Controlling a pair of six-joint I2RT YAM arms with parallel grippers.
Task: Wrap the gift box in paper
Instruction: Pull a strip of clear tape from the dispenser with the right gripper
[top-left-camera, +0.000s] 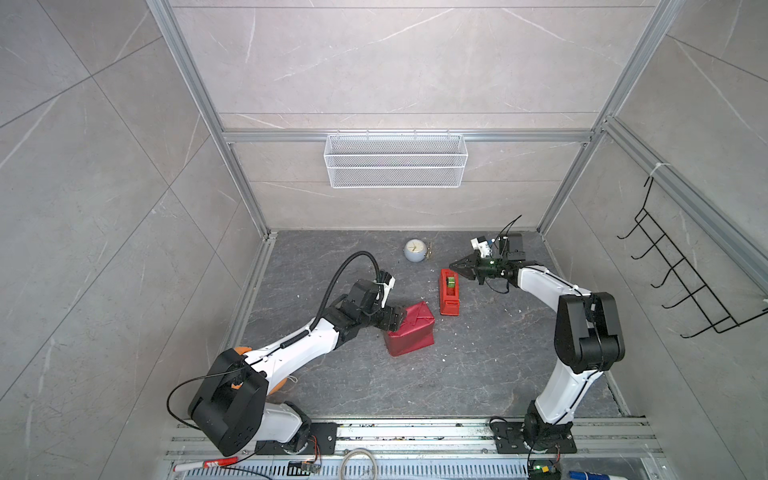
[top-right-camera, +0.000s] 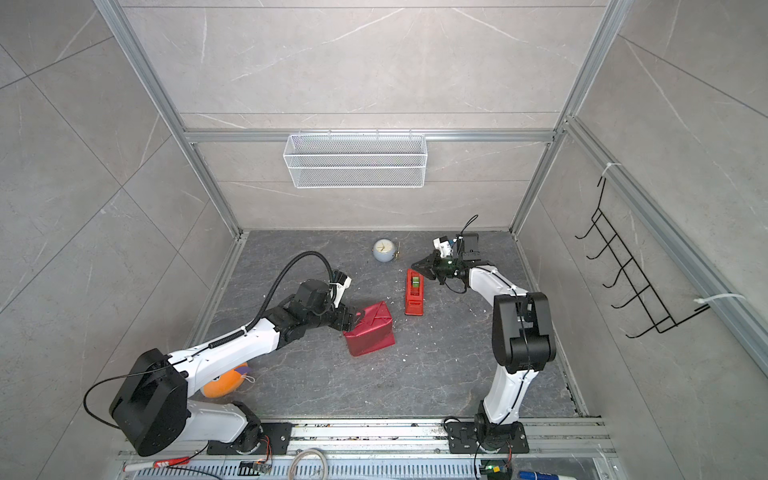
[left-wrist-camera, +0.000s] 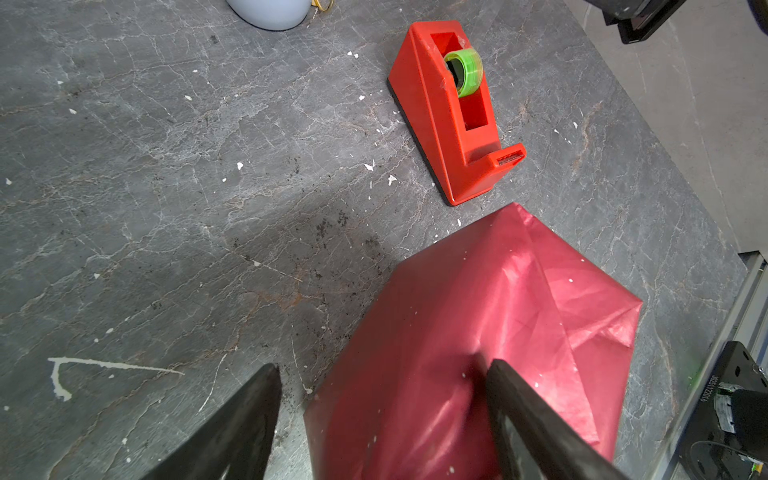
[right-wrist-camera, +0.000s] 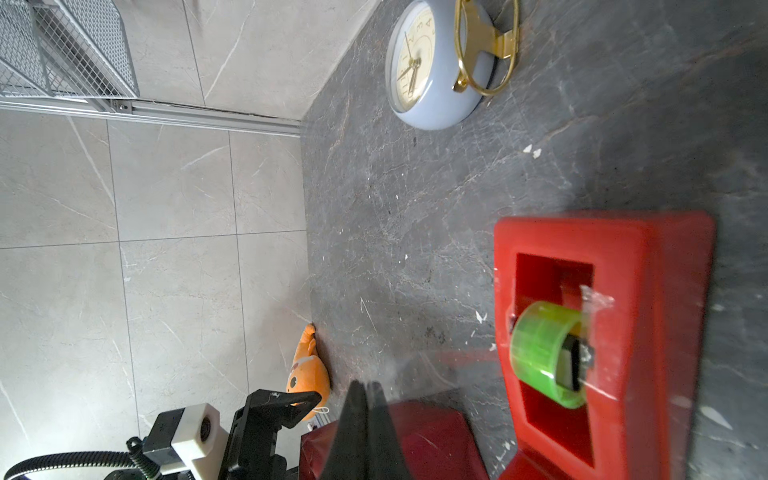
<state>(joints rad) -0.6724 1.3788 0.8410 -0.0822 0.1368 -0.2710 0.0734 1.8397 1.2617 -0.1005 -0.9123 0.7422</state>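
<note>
Paper (top-left-camera: 409, 334), creased maroon, folded shut; tape dispenser (top-left-camera: 449, 293) beside, clock (top-left-camera: 414, 250) beyond. Left gripper (top-left-camera: 397, 322) jaws wide at its corner; right gripper (top-left-camera: 452, 265) jaws closed on a strip of tape.

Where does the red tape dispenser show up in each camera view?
Top view: tape dispenser, mid-table, by the right claw.
Top view: same spot.
Left wrist: beyond the red paper, at.
Right wrist: close up, beside the shut claw.
Shared landmark: the blue clock.

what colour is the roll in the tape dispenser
Bright green. The roll in the red tape dispenser shows best in the right wrist view.
</note>
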